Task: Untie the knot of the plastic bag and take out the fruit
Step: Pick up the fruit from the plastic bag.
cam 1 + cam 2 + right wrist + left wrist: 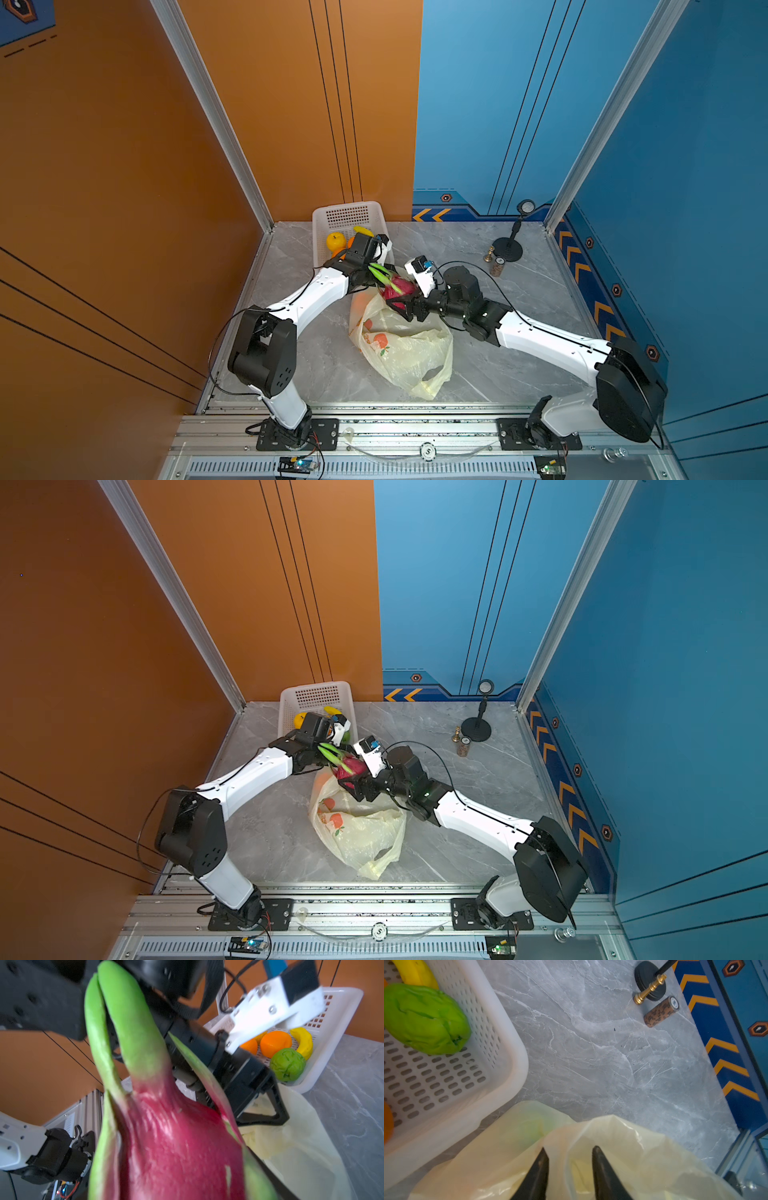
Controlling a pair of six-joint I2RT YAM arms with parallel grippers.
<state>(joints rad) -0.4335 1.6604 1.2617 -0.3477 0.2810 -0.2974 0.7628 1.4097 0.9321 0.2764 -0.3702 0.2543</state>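
On the table point(532, 282) the plastic bag point(407, 349) lies slack, mouth toward the basket point(347, 205), so the right end effector point(397, 298), clamped on the dragon fruit point(398, 286), can presumably lift it clear; the left end effector point(569, 1150) stands parted over the rim.

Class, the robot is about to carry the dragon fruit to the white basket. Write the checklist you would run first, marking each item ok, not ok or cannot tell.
1. Right gripper shut on the dragon fruit: ok.
2. Fruit clear of the plastic bag: cannot tell, its lower end is hidden.
3. Left gripper open: ok, jaws apart over the bag.
4. Room in the white basket: ok, bare floor beside the green fruit.
5. Path to basket free: likely not ok, the left arm's wrist lies between.
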